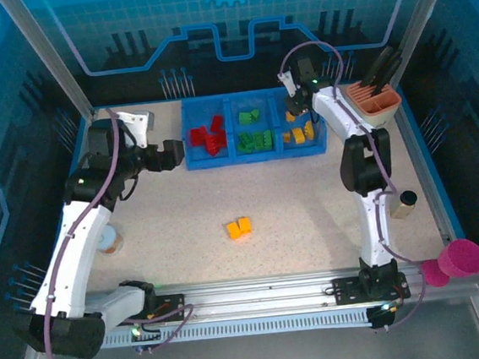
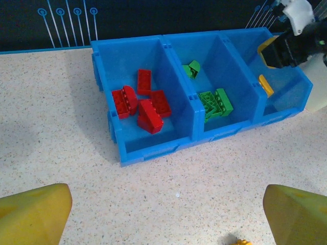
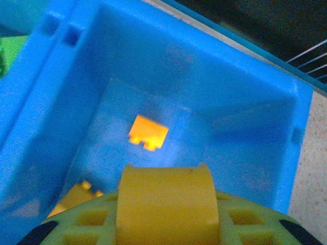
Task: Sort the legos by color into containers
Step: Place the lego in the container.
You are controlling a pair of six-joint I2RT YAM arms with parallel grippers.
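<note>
Blue tray (image 2: pixel 153 148) holds red legos (image 2: pixel 145 104), green legos (image 2: pixel 214 104), yellow-orange legos (image 1: pixel 238 228); table (image 1: pixel 292 200) speckled beige.

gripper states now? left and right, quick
Left gripper: open, holding nothing.
Right gripper: shut on what looks like a yellow brick, above the right compartment.

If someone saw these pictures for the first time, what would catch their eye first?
The blue tray at the far side of the table stands out, with red bricks, green bricks and orange bricks each in their own compartment. The right end effector hangs over the orange compartment, and two stray bricks lie side by side mid-table.
</note>
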